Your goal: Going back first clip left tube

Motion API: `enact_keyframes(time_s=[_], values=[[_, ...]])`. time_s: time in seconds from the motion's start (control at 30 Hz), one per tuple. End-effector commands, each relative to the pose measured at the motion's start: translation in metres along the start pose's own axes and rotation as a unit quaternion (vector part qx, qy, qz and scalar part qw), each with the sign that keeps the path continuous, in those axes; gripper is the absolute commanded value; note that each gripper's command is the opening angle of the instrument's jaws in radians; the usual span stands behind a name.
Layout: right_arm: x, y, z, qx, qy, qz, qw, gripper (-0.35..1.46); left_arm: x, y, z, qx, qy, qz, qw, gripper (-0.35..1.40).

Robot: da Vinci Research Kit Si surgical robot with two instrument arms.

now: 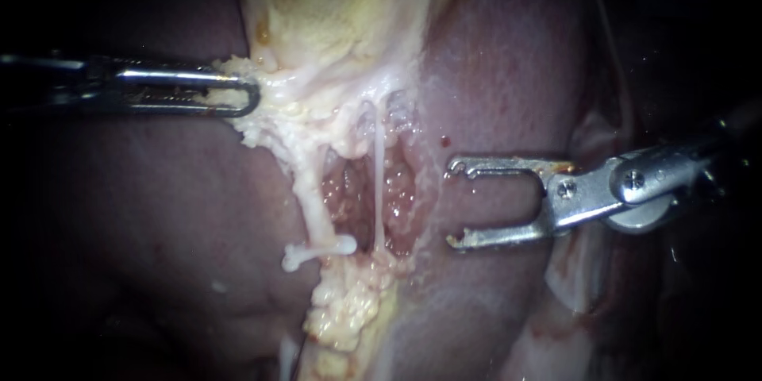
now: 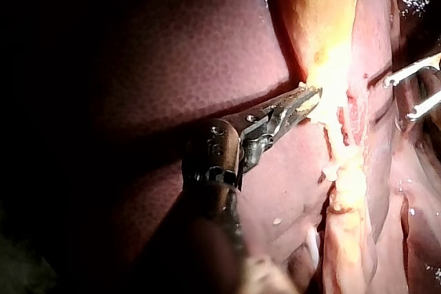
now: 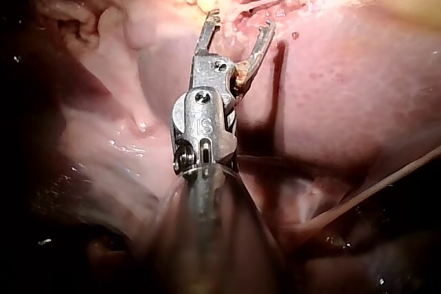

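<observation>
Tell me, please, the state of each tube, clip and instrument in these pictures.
left tube: whole, one clip on it
right tube: whole, no clip
clip: closed across the left tube
left instrument: shut on fatty tissue
right instrument: open, holding nothing, clear of both tubes

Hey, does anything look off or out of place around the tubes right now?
Nothing stands out. The clip sits across the left tube, and the right instrument has open, empty jaws clear of it.
</observation>
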Motion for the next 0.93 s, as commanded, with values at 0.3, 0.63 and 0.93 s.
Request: enact_keyframes(time_s=[0.3,0.63,0.93], values=[[-0.0001,0.0000,-0.0001,0.001,0.000,0.000,1.0000,0.50,-0.0019,-0.0012,0.0038,0.010,0.006,0.007,0.9999,-0.35],[-0.0001,-0.0001,-0.0002,0.004,0.001,0.000,1.0000,0.50,-0.0020,-0.0019,0.0059,0.014,0.008,0.012,0.9998,-0.35],[-0.0001,-0.0001,-0.0002,0.006,0.001,-0.003,1.0000,0.50,-0.0021,-0.0019,0.0059,0.015,0.008,0.012,0.9998,-0.35]])
